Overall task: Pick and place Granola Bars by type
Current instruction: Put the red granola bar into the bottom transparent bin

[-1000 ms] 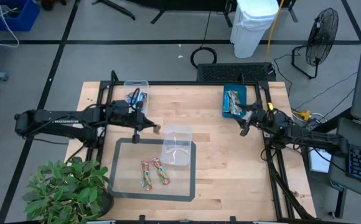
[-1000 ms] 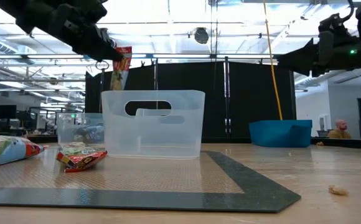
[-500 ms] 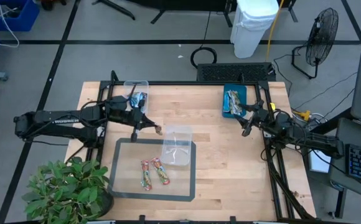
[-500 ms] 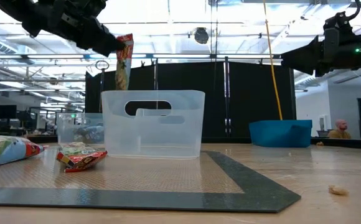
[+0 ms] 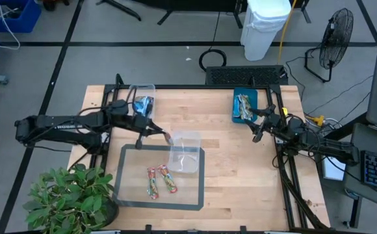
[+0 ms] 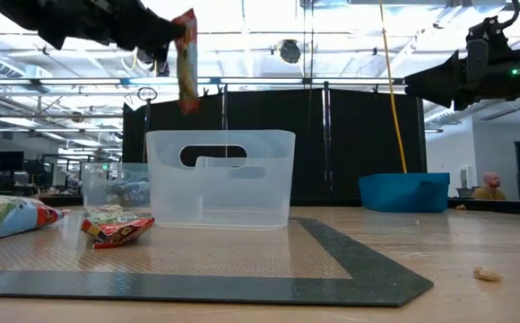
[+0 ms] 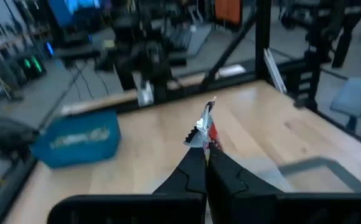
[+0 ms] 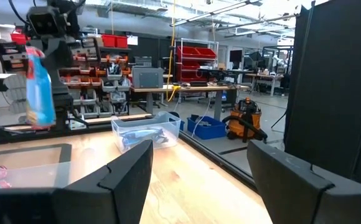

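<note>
My left gripper (image 5: 166, 136) is above the table's middle, by the far left rim of a clear handled tub (image 5: 185, 151), shut on a red-and-green granola bar (image 6: 186, 59). The bar hangs over the tub's left rim (image 6: 220, 179) in the low view. Two more red-and-green bars (image 5: 161, 181) lie flat on a dark-edged mat (image 5: 129, 170). Blue bars (image 5: 143, 102) lie in a small clear tub at the far left. Tan-gold bars (image 5: 244, 104) lie in the teal tray (image 5: 236, 117). My right gripper (image 8: 199, 180) waits open near the tray, at the table's right edge. My left gripper pinches the bar's wrapper end (image 7: 203, 138) between its two shut fingertips (image 7: 216, 163). It reaches in from the table's left. The bar is lifted clear and hangs almost upright below the fingers (image 6: 166, 40), its lower end (image 6: 188, 100) above the tub's rim.
A potted plant (image 5: 68, 198) stands at the near left corner. A crumb (image 6: 486, 274) lies on the bare wood to the right. Black frame rails run along the table's edges. Bare wood lies between the handled tub and the teal tray.
My left gripper has carried the bar upward and a little toward the table's right, staying over the handled tub's left rim. It has stayed shut on the bar the whole time. The bar now hangs straighter.
</note>
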Robot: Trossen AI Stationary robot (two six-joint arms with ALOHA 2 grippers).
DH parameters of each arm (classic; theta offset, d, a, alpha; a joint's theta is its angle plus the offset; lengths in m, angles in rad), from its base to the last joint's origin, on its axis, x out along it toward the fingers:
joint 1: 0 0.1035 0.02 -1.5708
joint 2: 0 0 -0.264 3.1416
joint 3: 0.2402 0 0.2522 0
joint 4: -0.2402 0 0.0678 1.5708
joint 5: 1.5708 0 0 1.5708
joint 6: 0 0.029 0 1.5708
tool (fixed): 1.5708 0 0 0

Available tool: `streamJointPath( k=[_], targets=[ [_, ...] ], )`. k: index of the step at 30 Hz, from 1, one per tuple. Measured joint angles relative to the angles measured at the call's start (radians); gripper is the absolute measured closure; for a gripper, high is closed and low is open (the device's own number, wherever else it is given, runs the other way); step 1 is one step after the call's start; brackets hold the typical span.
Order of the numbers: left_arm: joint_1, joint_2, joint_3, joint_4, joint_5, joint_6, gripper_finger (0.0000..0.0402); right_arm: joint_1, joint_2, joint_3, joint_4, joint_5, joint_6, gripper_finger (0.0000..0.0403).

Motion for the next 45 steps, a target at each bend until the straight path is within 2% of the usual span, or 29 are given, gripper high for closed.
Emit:
streamJointPath(
  k=[10, 15, 23, 37, 45],
  targets=[
    [-0.019, 0.076, 0.022, 0.084, -0.001, -0.043, 0.0400, 0.000, 0.000, 0.000, 0.000, 0.001, -0.001, 0.0151],
    [-0.026, 0.188, 0.095, 0.079, -0.009, -0.069, 0.0399, 0.000, 0.000, 0.000, 0.001, 0.001, -0.001, 0.0151],
    [-0.026, 0.370, 0.209, -0.041, -0.048, -0.054, 0.0400, 0.000, 0.000, 0.000, 0.001, 0.001, -0.002, 0.0151],
    [-0.031, 0.578, 0.217, 0.023, -0.070, -0.131, 0.0399, 0.000, 0.000, 0.000, 0.001, 0.001, -0.002, 0.0151],
    [-0.046, 0.622, 0.217, 0.037, -0.067, -0.157, 0.0398, 0.000, 0.000, 0.000, 0.001, 0.001, -0.002, 0.0151]
  ],
)
